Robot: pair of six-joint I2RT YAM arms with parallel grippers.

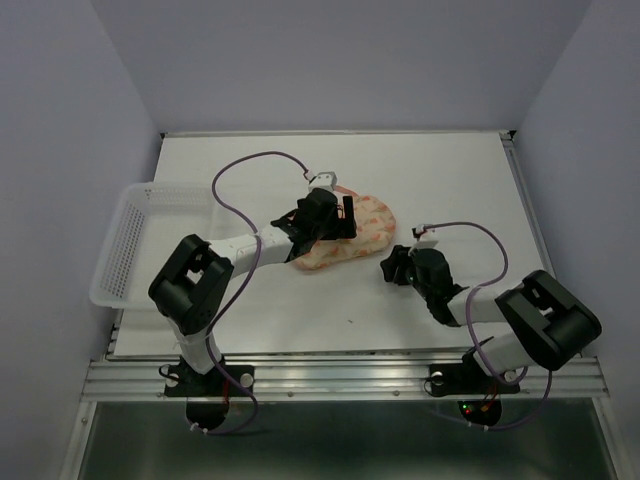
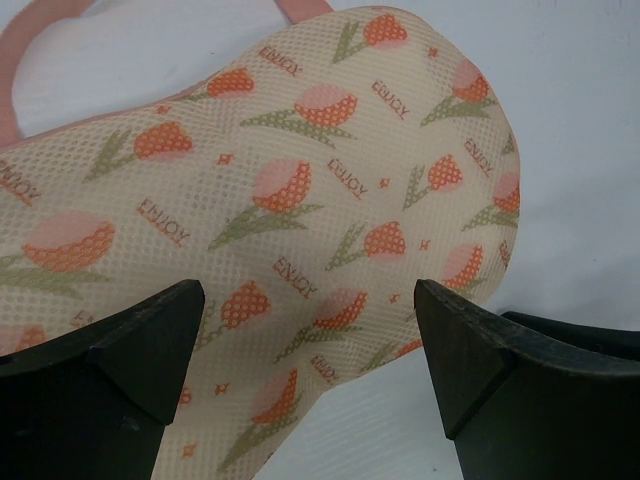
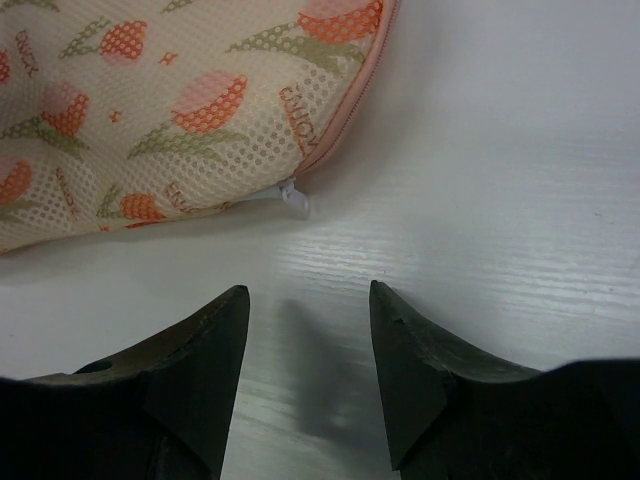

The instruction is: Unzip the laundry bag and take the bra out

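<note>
The laundry bag (image 1: 365,228) lies zipped shut on the white table (image 1: 450,180), a peach mesh case printed with orange tulips. My left gripper (image 1: 335,222) hangs just over its left half. In the left wrist view the left gripper (image 2: 308,300) is wide open, and the laundry bag (image 2: 300,180) and its pink loop (image 2: 15,70) lie below the fingers. My right gripper (image 1: 392,268) sits low on the table to the right of the bag. The right wrist view shows the right gripper (image 3: 309,290) open and empty, a short way from the white zipper pull (image 3: 293,196) at the pink zipper rim (image 3: 350,120). The bra is hidden.
A white plastic mesh basket (image 1: 125,245) stands at the table's left edge, partly overhanging it. Purple cables loop above both arms. Grey walls close in the back and both sides.
</note>
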